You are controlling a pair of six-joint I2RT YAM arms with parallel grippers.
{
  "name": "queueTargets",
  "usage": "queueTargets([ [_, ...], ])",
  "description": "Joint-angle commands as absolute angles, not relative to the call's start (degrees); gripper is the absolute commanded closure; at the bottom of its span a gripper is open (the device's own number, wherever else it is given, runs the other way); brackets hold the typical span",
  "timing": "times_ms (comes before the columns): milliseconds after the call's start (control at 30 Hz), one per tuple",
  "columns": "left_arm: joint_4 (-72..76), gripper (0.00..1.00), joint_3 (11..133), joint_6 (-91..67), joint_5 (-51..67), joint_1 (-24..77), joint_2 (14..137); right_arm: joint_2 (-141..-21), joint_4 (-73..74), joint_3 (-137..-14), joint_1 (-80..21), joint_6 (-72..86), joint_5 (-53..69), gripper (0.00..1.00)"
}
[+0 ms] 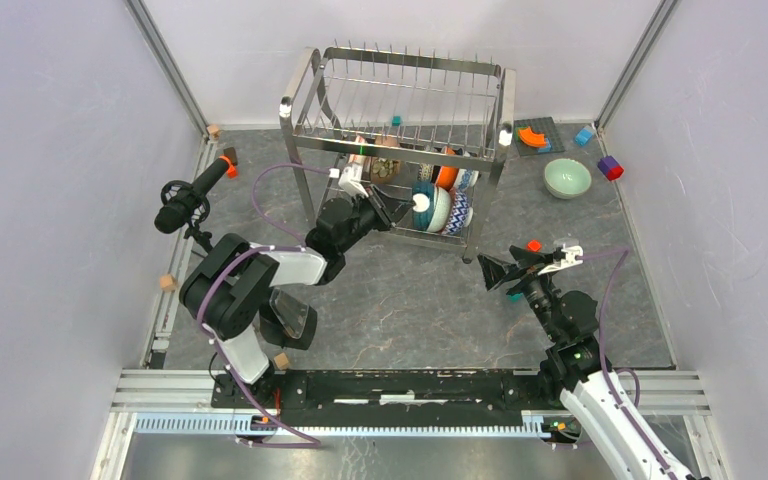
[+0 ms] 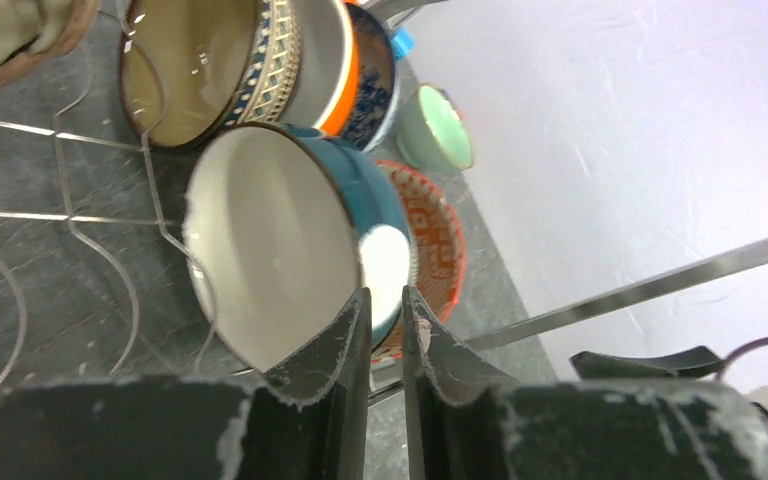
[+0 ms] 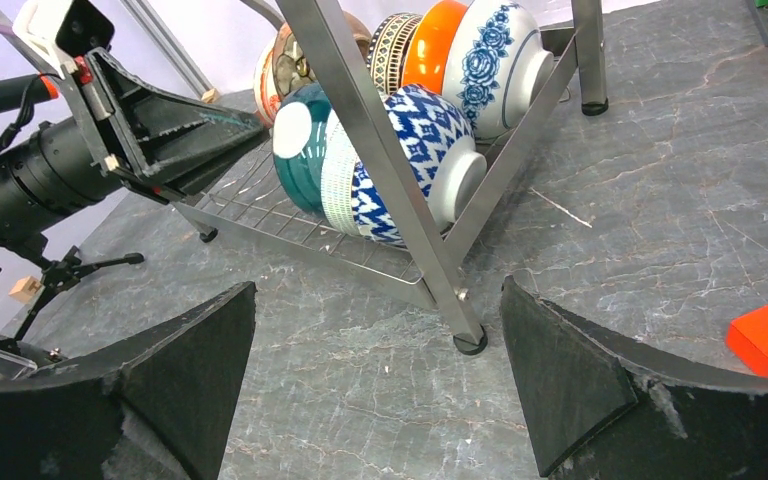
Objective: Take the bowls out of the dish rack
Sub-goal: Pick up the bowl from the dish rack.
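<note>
Bowls [image 3: 410, 150], six in dish rack [image 3: 363, 120], green one [image 1: 567, 178] outside, left jaws narrow at teal bowl [image 2: 372, 192], grip unclear, right jaws open

Boxed in on three sides by plain, pale lilac-white wall panels [image 1: 60, 150], joined at the far corners by slanting aluminium posts [image 1: 163, 55]. Below, a dark grey, stone-veined bench [image 1: 390, 300], edged with metal rails [image 1: 175, 262] along the left and near sides. Evenly and softly lit, with faint shadows
</note>
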State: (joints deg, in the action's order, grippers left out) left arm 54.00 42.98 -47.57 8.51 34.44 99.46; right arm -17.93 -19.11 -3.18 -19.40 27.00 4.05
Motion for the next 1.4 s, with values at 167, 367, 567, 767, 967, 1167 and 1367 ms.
queueTargets([
  [167,61.8,0.98,43.2,-52.7,11.5,33.6,96.2,-17.1,-19.8,-3.0,-19.3,25.8,3.6,0.03],
  [367,59.3,0.96,41.5,-52.1,9.7,33.6,94.7,-16.7,-19.1,-3.3,-19.4,25.5,3.5,0.03],
  [567,51.8,0.47,39.7,-48.1,6.3,33.9,90.6,-16.9,-19.6,-3.3,-19.3,26.0,4.0,0.03],
  [767,44.8,0.22,39.9,-42.4,3.3,34.2,90.4,-17.7,-20.9,-2.9,-19.3,26.7,4.9,0.03],
  [967,45.7,0.26,43.1,-39.8,6.9,34.2,95.4,-18.6,-21.2,-3.2,-19.4,26.4,5.5,0.03],
  [1167,46.7,0.28,46.8,-39.7,10.3,34.2,99.4,-18.8,-21.1,-3.3,-19.4,26.0,5.6,0.03],
  [1367,46.3,0.37,49.4,-40.3,12.5,34.4,102.8,-19.6,-21.8,-3.3,-19.3,26.1,5.9,0.03],
])
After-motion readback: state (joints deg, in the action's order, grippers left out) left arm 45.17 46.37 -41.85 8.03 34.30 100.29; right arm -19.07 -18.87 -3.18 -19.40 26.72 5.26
